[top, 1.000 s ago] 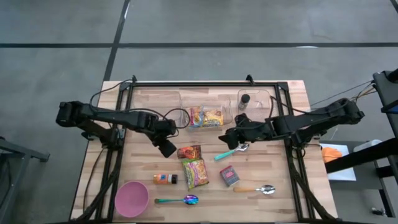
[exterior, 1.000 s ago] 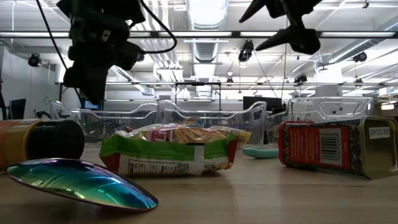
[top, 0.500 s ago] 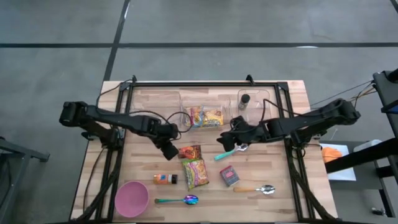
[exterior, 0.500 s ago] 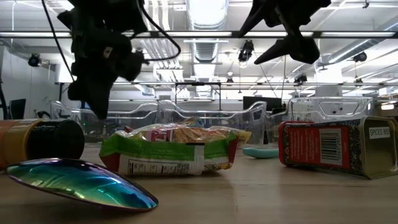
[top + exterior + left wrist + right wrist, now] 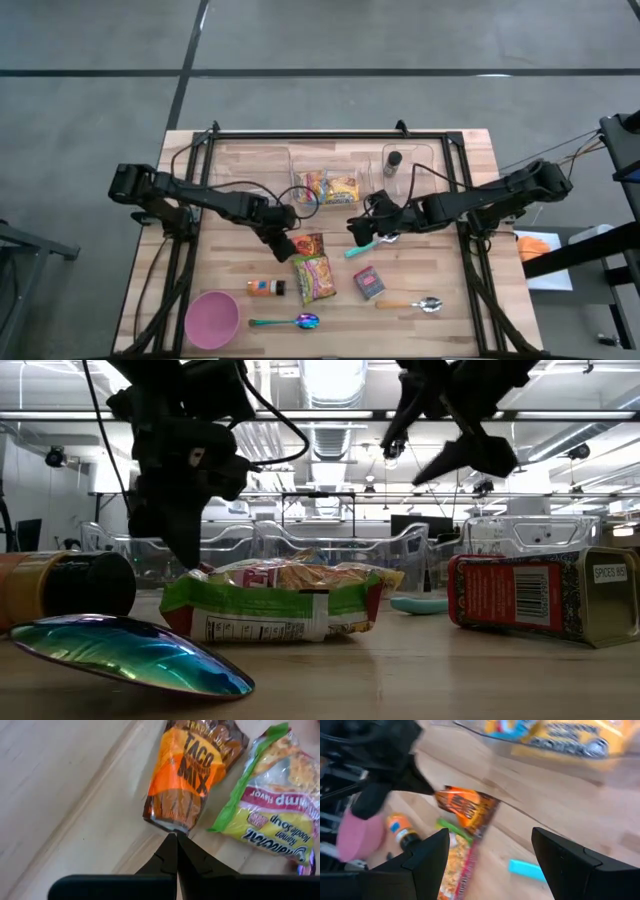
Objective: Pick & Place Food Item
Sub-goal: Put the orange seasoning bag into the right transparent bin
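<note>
Closed left gripper (image 5: 172,838) tips at "TACO MIX" packet (image 5: 192,772); right gripper (image 5: 357,228) open

A lab or industrial test hall is shown; exposed ducts (image 5: 330,435) and pipes are seen under a high ceiling (image 5: 560,390) with strip lights (image 5: 330,375); monitors (image 5: 415,522) and benches are ranged far behind; a grey concrete floor (image 5: 400,35) with dark lines surrounds a wooden counter (image 5: 235,165) framed by a black rig (image 5: 330,134).
</note>
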`<move>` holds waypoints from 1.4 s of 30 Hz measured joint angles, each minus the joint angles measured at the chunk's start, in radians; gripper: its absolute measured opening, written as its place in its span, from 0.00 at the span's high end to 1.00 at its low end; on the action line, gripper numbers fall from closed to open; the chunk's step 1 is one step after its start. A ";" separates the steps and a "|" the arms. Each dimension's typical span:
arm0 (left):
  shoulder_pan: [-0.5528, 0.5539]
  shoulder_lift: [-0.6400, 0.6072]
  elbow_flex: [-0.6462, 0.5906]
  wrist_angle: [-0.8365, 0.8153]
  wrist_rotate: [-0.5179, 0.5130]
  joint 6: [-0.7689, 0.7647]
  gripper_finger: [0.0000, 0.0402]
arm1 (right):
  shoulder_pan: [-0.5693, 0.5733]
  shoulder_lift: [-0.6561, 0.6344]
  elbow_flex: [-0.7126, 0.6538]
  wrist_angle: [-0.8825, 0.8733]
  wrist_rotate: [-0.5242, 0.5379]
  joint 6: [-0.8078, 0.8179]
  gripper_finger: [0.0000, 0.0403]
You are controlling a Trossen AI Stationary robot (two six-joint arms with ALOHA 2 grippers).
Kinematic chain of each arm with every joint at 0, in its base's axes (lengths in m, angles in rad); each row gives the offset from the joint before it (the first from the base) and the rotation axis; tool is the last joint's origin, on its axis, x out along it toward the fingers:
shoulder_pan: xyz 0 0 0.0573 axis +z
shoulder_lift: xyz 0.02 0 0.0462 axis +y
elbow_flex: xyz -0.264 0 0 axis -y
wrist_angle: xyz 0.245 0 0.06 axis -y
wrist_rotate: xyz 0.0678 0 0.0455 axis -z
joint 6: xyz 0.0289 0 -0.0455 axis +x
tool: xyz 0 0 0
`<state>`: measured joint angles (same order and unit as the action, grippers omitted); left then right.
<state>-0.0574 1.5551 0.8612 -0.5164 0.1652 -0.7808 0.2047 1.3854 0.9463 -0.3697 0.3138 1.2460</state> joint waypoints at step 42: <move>0.028 0.110 -0.002 0.178 -0.004 -0.092 1.00 | -0.005 0.028 -0.024 -0.118 -0.017 0.122 0.31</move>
<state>-0.0297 1.6650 0.8589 -0.3382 0.1613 -0.8726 0.2001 1.4135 0.9222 -0.4880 0.2964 1.3678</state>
